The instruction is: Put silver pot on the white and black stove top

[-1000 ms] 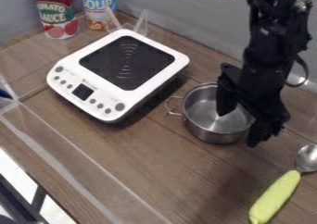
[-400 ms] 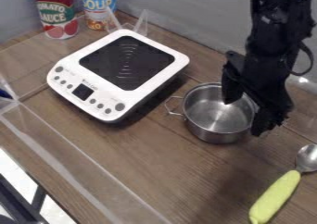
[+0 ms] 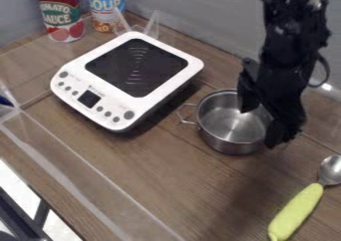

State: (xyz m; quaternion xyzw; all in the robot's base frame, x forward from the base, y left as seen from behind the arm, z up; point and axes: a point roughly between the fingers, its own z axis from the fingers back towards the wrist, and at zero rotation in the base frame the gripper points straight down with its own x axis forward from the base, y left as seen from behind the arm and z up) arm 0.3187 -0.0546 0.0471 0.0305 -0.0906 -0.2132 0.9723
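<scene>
Gripper [image 3: 269, 118] spread wide astride silver pot's [image 3: 229, 127] three o'clock rim; pot rests on table [image 3: 160, 185], four o'clock of white and black stove top [image 3: 127, 78].

The black gripper [image 3: 269, 116] hides the right rim of the silver pot [image 3: 229, 125], the arm runs off the top edge, the two far cans [image 3: 80, 11] are cropped at the top, and the spoon [image 3: 329, 168] is cut by the right edge.
</scene>
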